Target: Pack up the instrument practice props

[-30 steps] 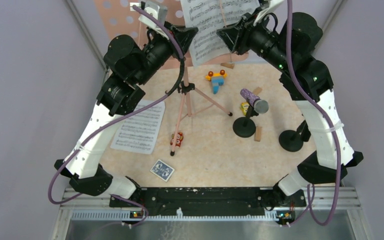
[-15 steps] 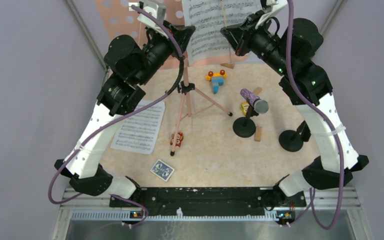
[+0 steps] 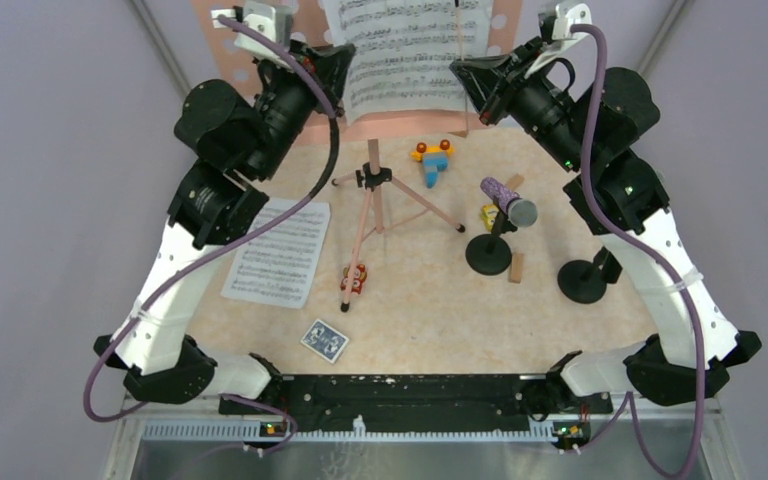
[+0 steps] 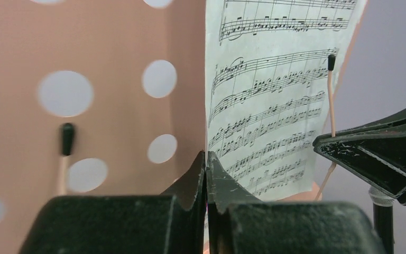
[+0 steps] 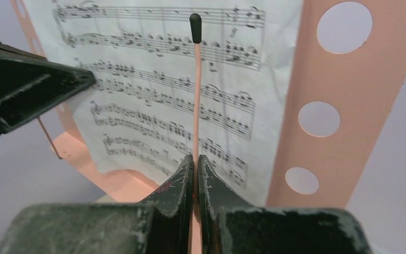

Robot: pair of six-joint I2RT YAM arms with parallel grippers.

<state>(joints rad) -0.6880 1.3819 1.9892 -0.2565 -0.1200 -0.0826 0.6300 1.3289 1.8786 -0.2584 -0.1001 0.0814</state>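
Left gripper (image 4: 206, 159) pinches the edge of the sheet-music page (image 4: 275, 106) rising just above its tips on the salmon-pink music rack (image 4: 111, 53), right gripper (image 5: 194, 161) clamps the page-holder wire (image 5: 195, 95) straight ahead, so best swing that wire clear before sliding paper out.

**Left white-and-black arm** (image 3: 163, 290) and **right white-and-black arm** (image 3: 668, 285): white lower links, bulky black joint housings, black bases. A purple cable (image 3: 88, 385) trails along each. **Left gripper** (image 4: 206, 159) and **right gripper** (image 5: 194, 159): matte black wedge fingers, edges scuffed grey.
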